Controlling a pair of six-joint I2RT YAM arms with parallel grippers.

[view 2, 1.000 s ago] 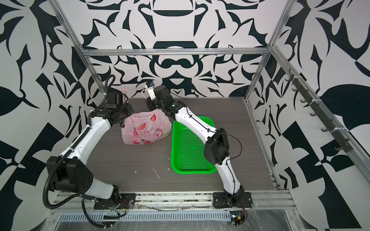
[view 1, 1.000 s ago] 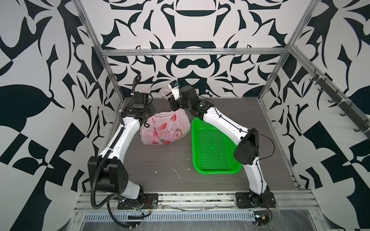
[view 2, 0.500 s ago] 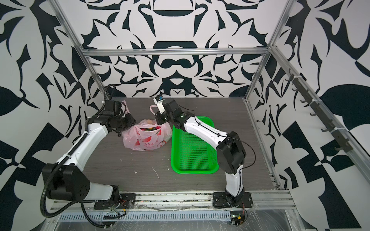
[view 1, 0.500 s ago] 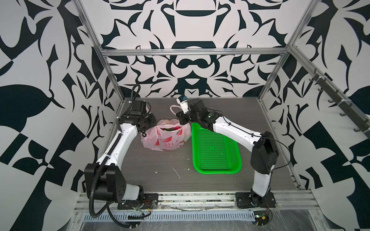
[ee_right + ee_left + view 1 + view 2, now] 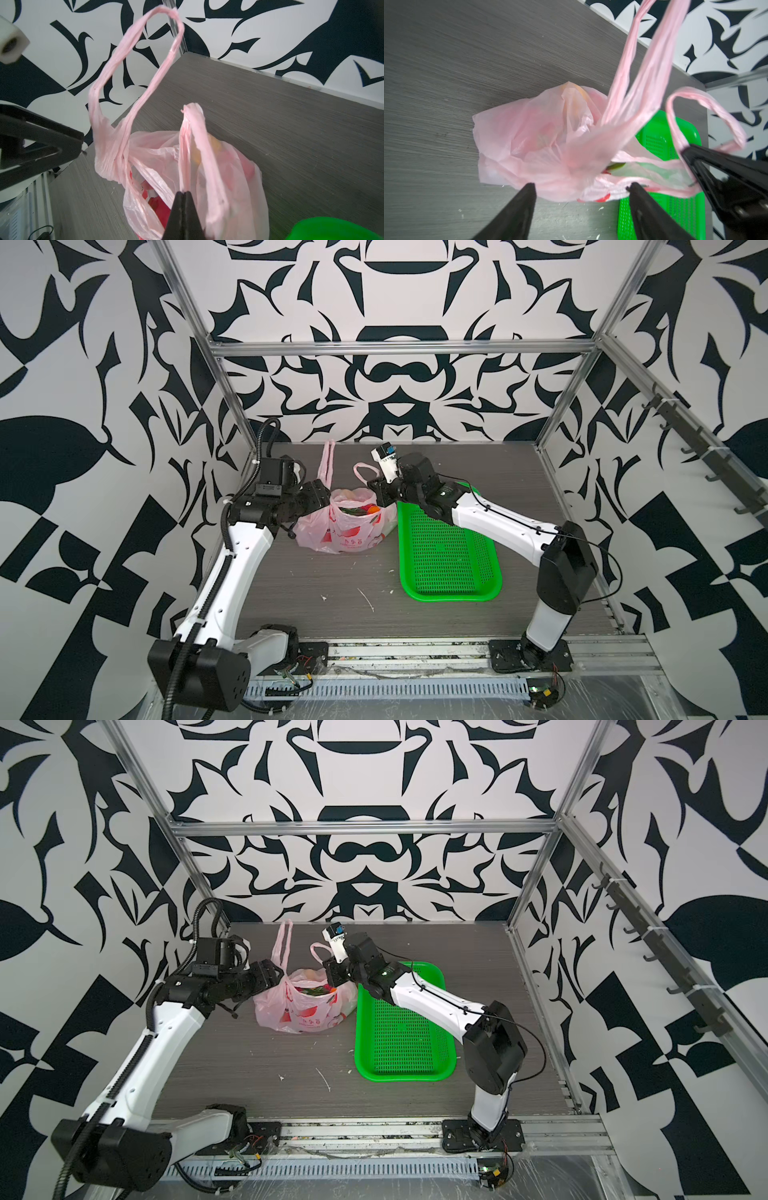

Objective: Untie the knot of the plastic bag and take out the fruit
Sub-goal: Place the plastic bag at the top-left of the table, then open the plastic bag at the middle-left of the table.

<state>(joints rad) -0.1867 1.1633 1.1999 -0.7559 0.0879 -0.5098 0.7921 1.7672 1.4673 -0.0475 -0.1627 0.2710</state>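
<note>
While propped open on table (image 5: 316,576), just beside green basket (image 5: 449,598): plastic bag (image 5: 345,537), fruit (image 5: 360,510) inside. Left gripper (image 5: 581,185): jaws spread wide, gripping nothing. Right gripper (image 5: 185,194): jaws pinched tight on bag's handle loop (image 5: 191,145).

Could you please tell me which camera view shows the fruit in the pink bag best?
A top view: it looks down into the open mouth of the bag, where the fruit lies bare, though small. Both wrist views show it mostly as blurred colour through the plastic.

Bright, even light leaves only faint shadows beside the plastic bag (image 5: 351,531); wrist views blur its handle loops (image 5: 645,87), while top views are sharp.
</note>
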